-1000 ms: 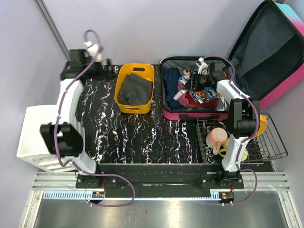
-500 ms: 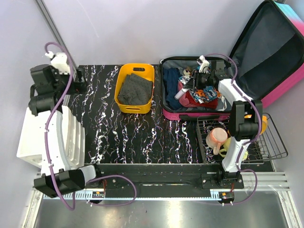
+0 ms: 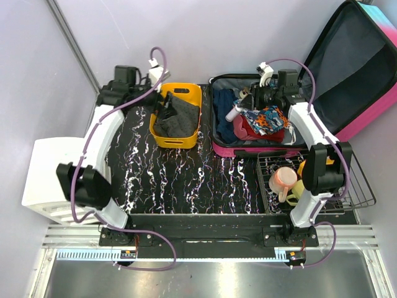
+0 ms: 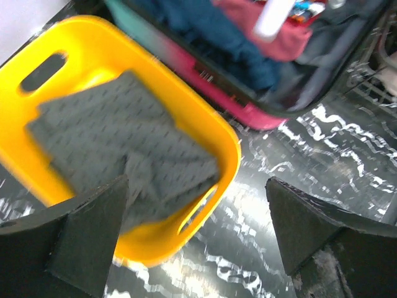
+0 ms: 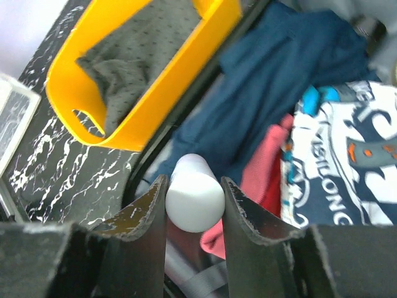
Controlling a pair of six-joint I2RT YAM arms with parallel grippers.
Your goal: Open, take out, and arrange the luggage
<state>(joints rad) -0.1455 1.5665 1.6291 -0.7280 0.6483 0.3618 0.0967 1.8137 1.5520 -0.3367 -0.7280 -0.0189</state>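
clamping bottle [image 5: 195,200] over luggage [image 3: 245,151]: right jaws

Left gripper [image 4: 197,183] spread wide; grey cloth [image 4: 118,143] in yellow bin [image 4: 229,155].

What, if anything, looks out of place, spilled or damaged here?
Nothing looks spilled or damaged. The luggage lies open with its clothes in a loose heap, and the grey cloth sits crumpled in the yellow bin. The right gripper is shut on a white cylinder over that heap.
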